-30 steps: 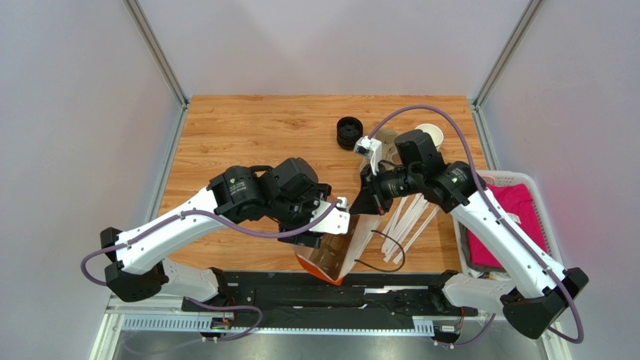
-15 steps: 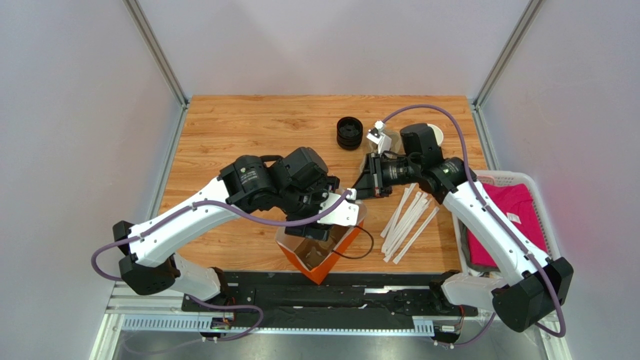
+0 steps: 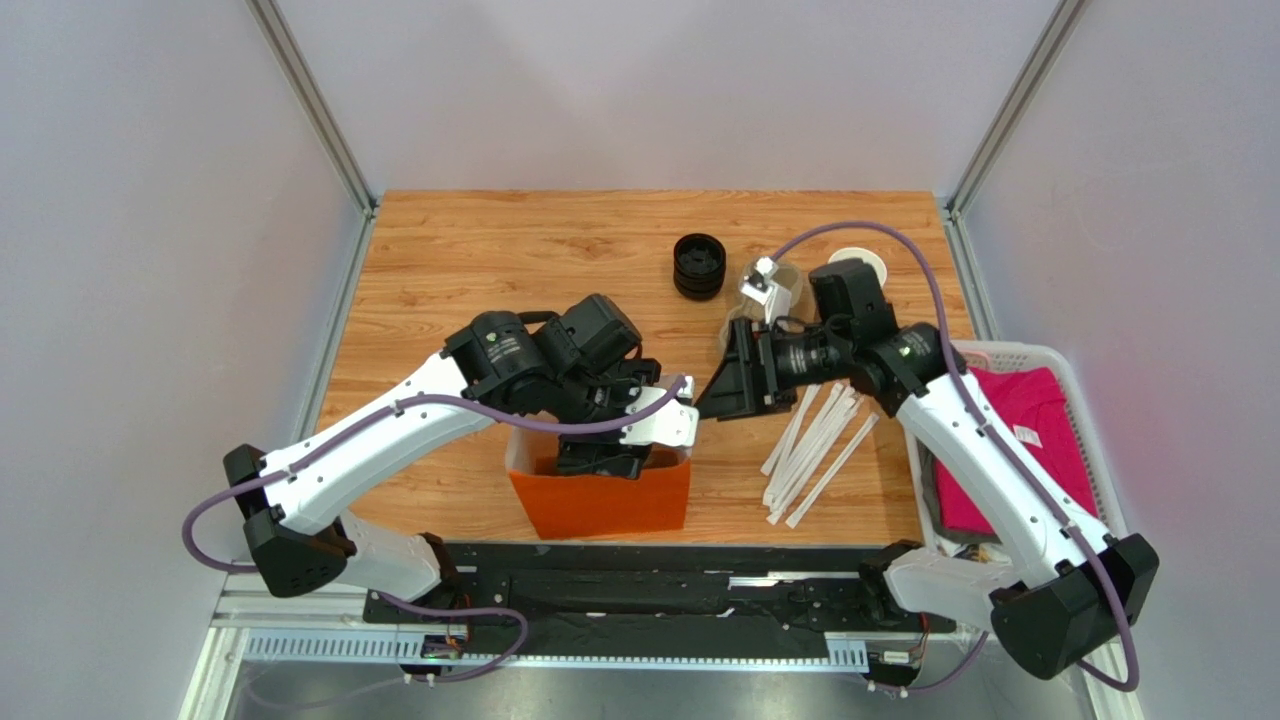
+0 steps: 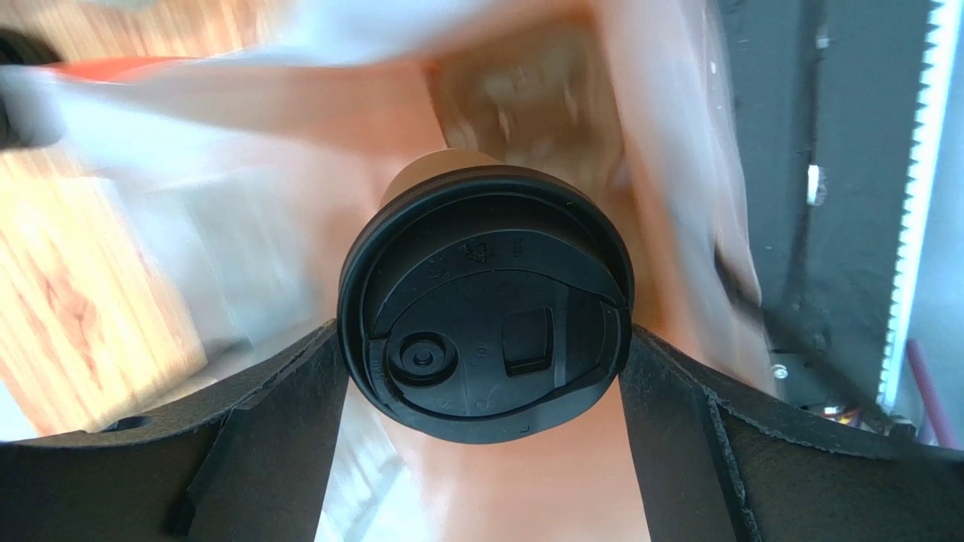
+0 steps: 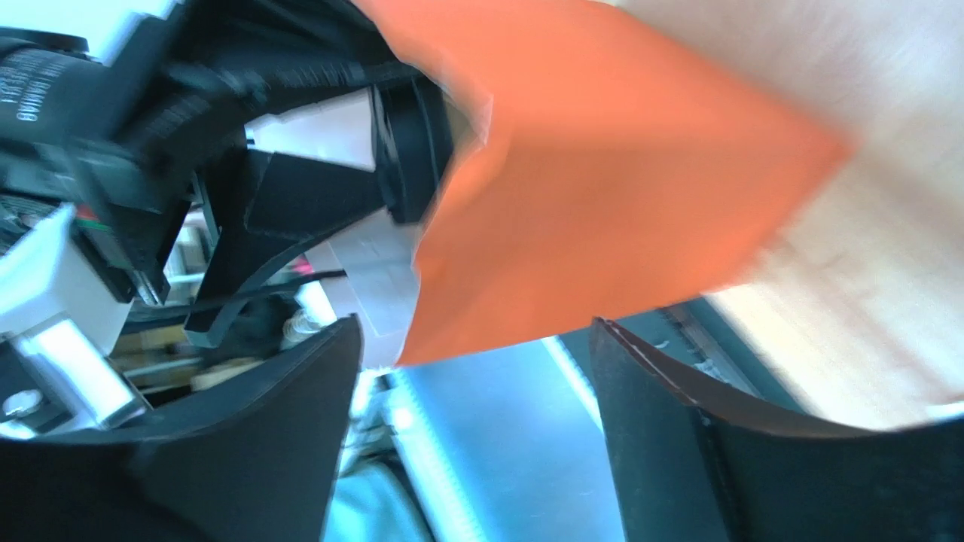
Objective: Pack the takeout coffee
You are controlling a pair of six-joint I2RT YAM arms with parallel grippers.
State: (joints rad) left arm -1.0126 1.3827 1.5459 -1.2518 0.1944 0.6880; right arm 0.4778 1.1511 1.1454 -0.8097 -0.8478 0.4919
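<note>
The left hand [image 4: 481, 339] pinches the black-lidded tan paper cup [image 4: 487, 296] inside the orange paper bag [image 3: 601, 504], the right hand [image 5: 473, 328] is spread; next, a gentle release.

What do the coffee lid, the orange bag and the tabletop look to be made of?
Lid of the takeout coffee: black moulded plastic, faint sheen, embossed marks. Orange bag: probably paper, matte, stiff flat walls; blur leaves it open. Tabletop: wood-grain surface, likely laminate or veneer.
</note>
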